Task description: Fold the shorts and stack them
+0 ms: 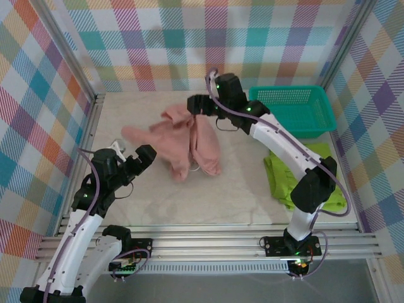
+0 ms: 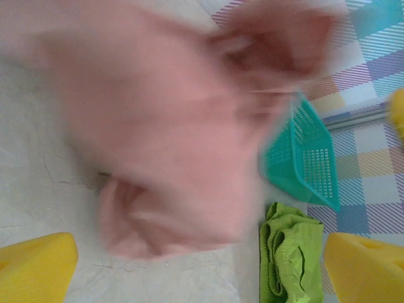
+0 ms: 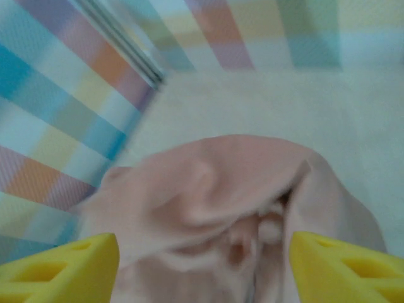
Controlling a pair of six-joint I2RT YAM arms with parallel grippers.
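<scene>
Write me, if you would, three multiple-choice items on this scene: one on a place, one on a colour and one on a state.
1. Where does the teal basket stand?
A. near left corner
B. far right corner
C. table centre

2. What colour are the shorts lying by the right arm?
A. lime green
B. white
C. blue

3. How is the left hand?
A. open, gripping nothing
B. shut on the basket
C. shut on a cup

Answers:
1 B: it sits at the back right, by the walls.
2 A: the folded cloth there is lime green.
3 A: its fingers are spread wide apart.
</scene>
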